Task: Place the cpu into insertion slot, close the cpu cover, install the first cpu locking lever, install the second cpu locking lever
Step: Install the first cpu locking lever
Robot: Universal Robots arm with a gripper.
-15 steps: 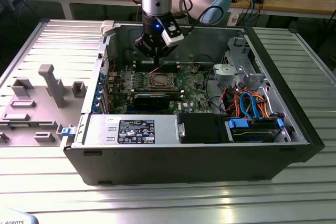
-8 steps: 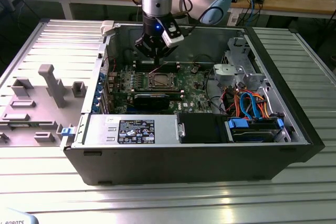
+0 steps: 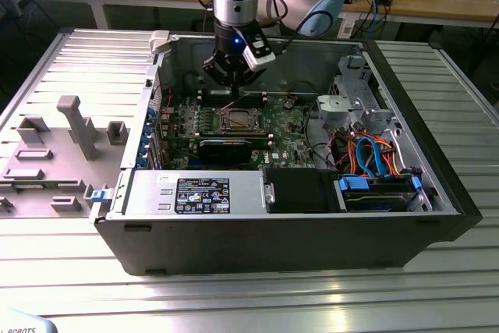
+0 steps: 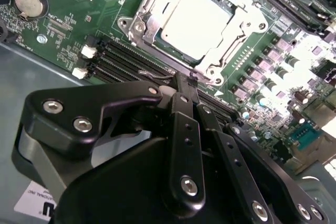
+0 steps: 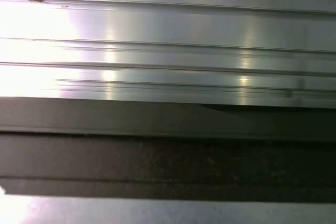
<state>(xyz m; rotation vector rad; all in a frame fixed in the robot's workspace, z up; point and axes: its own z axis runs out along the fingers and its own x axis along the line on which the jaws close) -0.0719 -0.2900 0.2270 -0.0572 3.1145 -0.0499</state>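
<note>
Ribbed metal bench (image 3: pixel 70 247) carries an open computer case (image 3: pixel 312 232), its green board facing up. At the board's middle the cpu (image 4: pixel 197 19) sits in the slot (image 4: pixel 137 24), with the cover (image 4: pixel 231 51) closed around it. Just at the slot's 12 o'clock edge in the exterior view, the tool (image 4: pixel 185 81) hovers with fingers pressed together, gripping nothing.

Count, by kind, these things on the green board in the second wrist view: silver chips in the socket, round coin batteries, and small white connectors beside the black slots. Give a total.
cpu: 1
coin battery: 1
white connectors: 2
Total: 4
</note>
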